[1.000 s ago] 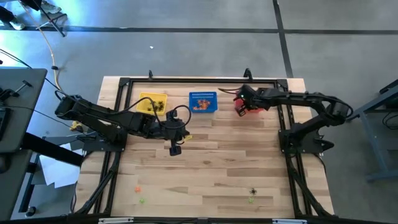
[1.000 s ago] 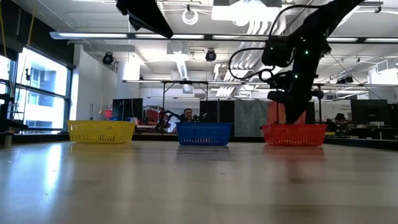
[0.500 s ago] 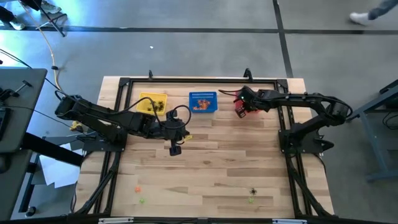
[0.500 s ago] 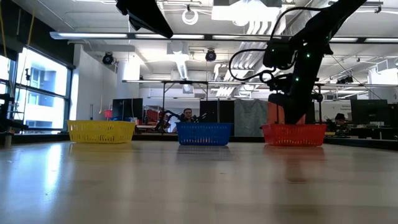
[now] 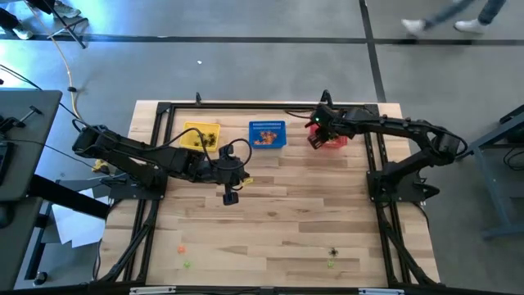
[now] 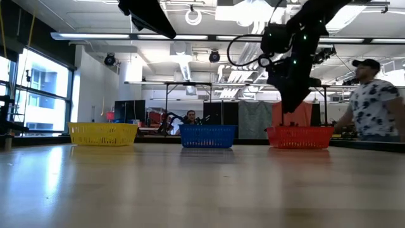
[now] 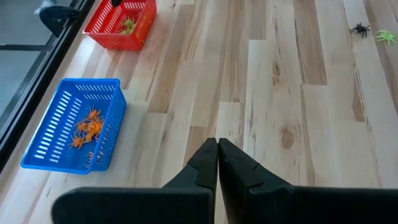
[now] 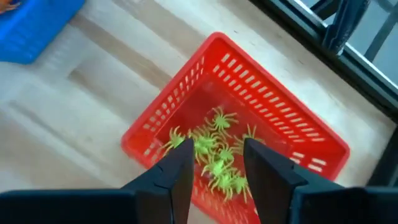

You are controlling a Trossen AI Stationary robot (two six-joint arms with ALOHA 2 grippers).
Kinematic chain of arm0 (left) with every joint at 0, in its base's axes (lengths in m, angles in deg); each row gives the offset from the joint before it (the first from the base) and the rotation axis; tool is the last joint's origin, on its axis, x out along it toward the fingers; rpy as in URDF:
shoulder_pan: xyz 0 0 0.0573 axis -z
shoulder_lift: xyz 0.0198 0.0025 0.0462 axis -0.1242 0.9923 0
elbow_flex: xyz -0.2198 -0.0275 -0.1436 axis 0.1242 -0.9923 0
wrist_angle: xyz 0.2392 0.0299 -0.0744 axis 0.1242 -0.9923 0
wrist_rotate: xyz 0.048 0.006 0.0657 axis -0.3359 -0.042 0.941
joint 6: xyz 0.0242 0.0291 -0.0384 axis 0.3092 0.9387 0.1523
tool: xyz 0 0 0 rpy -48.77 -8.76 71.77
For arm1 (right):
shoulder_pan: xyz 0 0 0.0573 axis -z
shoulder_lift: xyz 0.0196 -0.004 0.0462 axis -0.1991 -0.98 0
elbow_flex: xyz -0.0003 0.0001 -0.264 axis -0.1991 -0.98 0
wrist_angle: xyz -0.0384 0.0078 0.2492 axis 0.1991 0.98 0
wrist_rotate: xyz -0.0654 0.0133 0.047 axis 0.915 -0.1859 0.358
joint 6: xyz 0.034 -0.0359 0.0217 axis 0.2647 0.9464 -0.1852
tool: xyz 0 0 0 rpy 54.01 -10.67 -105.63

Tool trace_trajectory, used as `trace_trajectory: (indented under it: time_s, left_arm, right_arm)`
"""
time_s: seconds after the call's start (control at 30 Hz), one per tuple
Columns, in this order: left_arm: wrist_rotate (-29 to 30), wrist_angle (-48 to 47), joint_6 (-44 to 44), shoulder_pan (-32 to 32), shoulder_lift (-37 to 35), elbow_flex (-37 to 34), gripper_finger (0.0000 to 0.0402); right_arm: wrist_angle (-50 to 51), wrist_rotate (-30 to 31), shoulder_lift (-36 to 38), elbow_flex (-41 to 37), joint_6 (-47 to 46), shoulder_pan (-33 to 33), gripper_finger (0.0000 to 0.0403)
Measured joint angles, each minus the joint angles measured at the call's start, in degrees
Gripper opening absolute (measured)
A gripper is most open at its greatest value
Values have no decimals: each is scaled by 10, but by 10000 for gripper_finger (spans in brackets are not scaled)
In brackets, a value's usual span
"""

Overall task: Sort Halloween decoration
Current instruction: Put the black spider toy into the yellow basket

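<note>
Two dark jointed arms, each with black looping cables; right arm (image 5: pixel 393 127) beside the red basket (image 5: pixel 332 142) shows a green light.

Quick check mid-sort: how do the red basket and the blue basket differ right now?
The red basket holds light green spiders; the blue basket holds orange trinkets. The right gripper hangs directly above the red basket with jaws open; no gripper is over the blue basket. The red basket stands at the table's right end of the row, the blue in the middle. Both are mesh baskets, standing upright.
</note>
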Motion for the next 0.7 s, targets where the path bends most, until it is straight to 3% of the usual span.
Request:
trace_trajectory:
  time_s: [0.1,0.2,0.37,0.53,0.7]
  left_arm:
    - [0,0,0,0,0,0,0]
    - [0,-7,0,0,0,0,0]
    - [0,-26,-1,0,0,0,0]
    - [0,-30,0,0,0,0,0]
    - [0,-30,-1,0,0,0,0]
  right_arm:
    - [53,-42,0,34,-14,-1,133]
    - [101,-136,1,60,-49,-17,133]
    - [126,-278,1,64,-115,-121,133]
    - [127,-280,1,55,-214,-289,133]
    - [124,-182,1,54,-391,-460,133]
